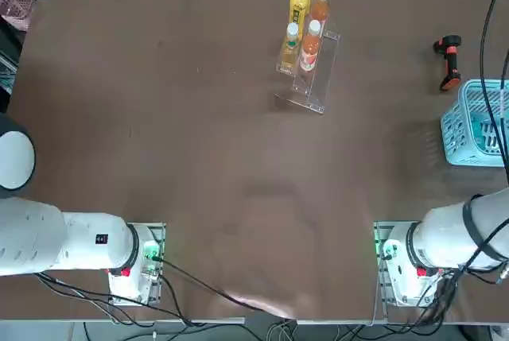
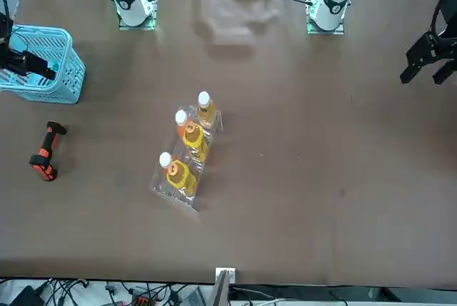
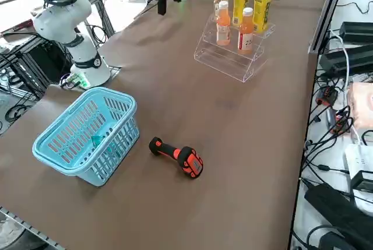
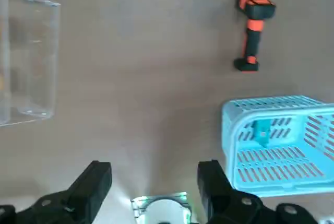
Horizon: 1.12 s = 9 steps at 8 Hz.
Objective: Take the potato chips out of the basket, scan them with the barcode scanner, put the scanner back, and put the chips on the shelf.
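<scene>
Just teal chips (image 4: 262,132), right hand (image 4: 154,171) above table (image 4: 135,78)

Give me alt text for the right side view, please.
A light blue slatted basket holding a small teal packet sits on a brown table, beside a black and orange-red barcode scanner lying on its side. Farther back, a clear stepped shelf holds orange and yellow bottles.
</scene>
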Motion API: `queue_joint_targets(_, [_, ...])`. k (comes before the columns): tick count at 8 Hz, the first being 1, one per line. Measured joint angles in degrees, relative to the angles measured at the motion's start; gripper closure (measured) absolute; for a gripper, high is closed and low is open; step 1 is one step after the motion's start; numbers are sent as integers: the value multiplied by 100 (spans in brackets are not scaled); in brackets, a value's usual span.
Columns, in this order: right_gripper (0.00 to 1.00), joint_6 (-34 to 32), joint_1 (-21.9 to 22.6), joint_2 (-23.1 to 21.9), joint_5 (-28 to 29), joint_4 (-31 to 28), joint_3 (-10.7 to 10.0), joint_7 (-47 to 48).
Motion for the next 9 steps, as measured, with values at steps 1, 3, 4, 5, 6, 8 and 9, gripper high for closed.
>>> queue_joint_targets(1, [0, 307, -154, -78, -247, -338, -40, -87])
queue_joint_targets(3, [0, 1292, -671, -559, -463, -1483, -134, -590])
queue_joint_targets(4, [0, 1839, -989, -972, -467, -2251, -180, -1044])
queue_joint_targets(5, [0, 2331, -1236, -1397, -467, -3002, -271, -1505])
queue_joint_targets(6, [0, 2721, -1337, -1741, -467, -3627, -425, -1805])
queue_joint_targets(8, [0, 3226, -1363, -2000, -467, -4342, -688, -2037])
queue_joint_targets(9, [0, 3534, -1376, -1995, -467, -4581, -842, -2227])
